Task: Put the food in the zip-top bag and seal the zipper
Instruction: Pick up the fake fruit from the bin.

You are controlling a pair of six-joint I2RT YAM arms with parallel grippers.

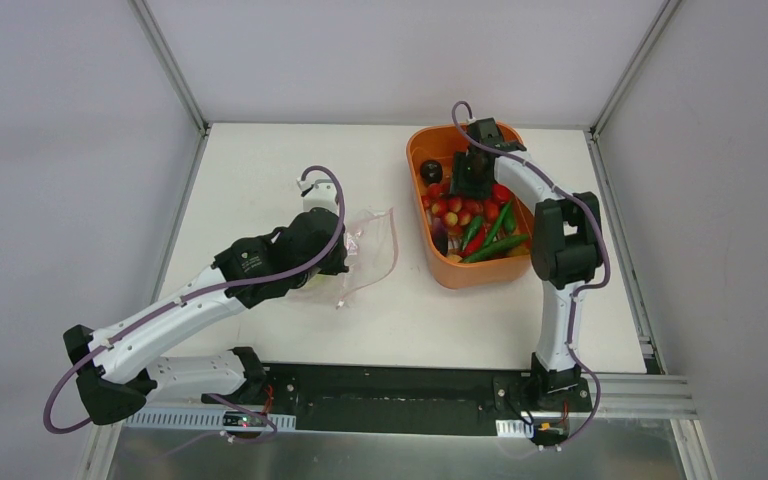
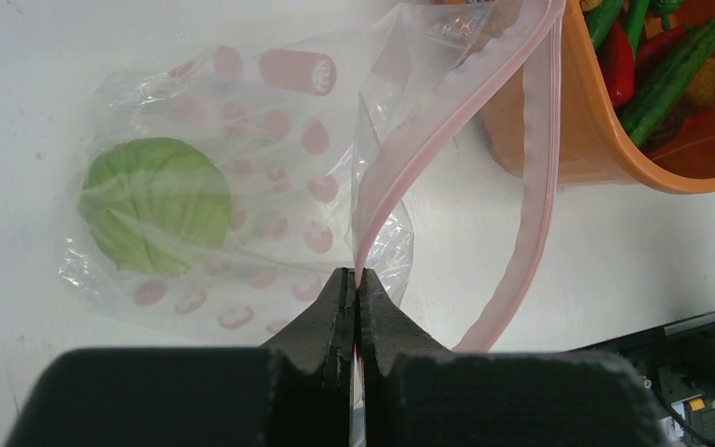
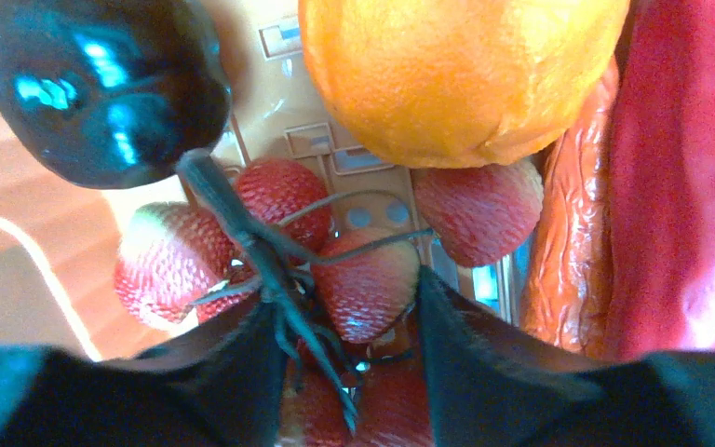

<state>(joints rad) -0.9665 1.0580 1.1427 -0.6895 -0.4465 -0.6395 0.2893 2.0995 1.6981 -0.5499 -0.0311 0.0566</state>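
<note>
White tabletop (image 1: 260,180) with plain grey walls around it, nothing fancy. The clear bag (image 2: 242,140) with pink dots lies flat on the tabletop, just left of the orange tub (image 1: 422,150). One light green cabbage-looking piece (image 2: 154,205) already sits inside the bag. The left pincer (image 2: 356,289) is clamped tight on the pink zipper (image 2: 540,186) at one side of the mouth, and the strip lifts into a loop, so the mouth gapes toward the tub.

Most of the food (image 1: 465,215) is piled in the tub, including green peppers (image 1: 495,245). The right pincer (image 3: 346,293) is down among it, fingers on either side of a strawberry (image 3: 368,270). Honestly I can't tell whether it's actually squeezing the strawberry or just straddling it, the view is too tight. A shiny dark purple piece (image 3: 93,84) and an orange (image 3: 456,74) lie just beyond the fingers, and something red (image 3: 689,186) fills the right edge.
</note>
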